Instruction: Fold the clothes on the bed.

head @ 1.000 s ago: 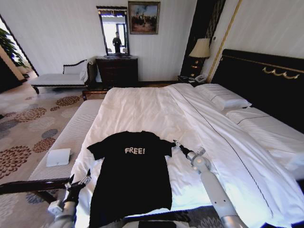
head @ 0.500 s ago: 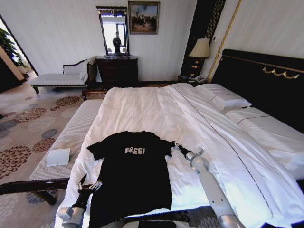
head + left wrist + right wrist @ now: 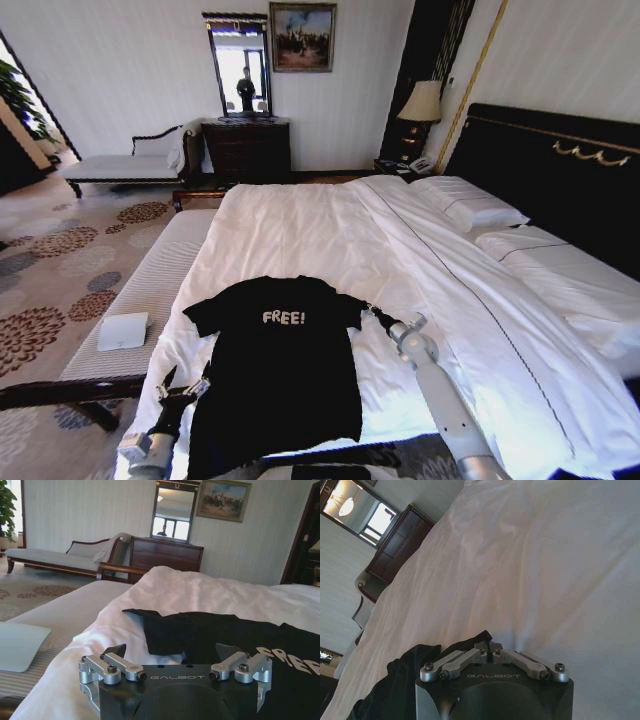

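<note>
- The black T-shirt [image 3: 275, 370] lies flat on the white bed [image 3: 330, 230], in the lower centre of the head view, its "FREE!" lettering facing up.
- The left pincer [image 3: 185, 386] sits low at lower left, beside the shirt's side edge, fingers spread wide apart.
- The right pincer [image 3: 372, 310] is right of centre, at the shirt's sleeve, fingers pressed together with black fabric pinched at their tips.
- A small white box [image 3: 123, 331] rests on the striped surface [image 3: 140, 300] at left.
</note>
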Motion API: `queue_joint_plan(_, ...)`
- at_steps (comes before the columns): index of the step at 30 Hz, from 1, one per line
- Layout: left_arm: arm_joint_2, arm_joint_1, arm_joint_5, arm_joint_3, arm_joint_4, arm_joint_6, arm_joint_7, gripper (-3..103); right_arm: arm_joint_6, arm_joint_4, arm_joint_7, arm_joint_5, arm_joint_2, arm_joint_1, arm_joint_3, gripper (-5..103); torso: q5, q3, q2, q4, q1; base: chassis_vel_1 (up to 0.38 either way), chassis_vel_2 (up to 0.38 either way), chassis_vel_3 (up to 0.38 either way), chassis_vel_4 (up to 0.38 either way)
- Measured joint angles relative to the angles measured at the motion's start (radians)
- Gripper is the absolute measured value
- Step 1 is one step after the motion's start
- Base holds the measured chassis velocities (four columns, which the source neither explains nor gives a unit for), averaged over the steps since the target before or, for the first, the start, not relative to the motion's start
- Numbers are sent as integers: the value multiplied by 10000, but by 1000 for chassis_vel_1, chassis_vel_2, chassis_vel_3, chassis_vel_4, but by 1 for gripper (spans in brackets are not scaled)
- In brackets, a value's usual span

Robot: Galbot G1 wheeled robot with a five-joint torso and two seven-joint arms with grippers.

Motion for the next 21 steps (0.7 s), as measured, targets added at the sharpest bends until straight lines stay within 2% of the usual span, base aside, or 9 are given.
queue_joint_plan(12,56,168,0,169,40,-144,16,100,104,63,-36,-334,-102,51,-47,0,0,0,0,0,0,0,0,0,0)
queue_joint_plan(16,77,164,-12,218,74,-183,58,100,467,312,-344,-1372,-212,-40,-253,0,0,0,0,-1,1,0,0,0,0)
queue_joint_plan(21,75,231,-4,286,93,-225,123,100,763,878,-330,-2257,-240,-148,-539,0,0,0,0,0,0,0,0,0,0)
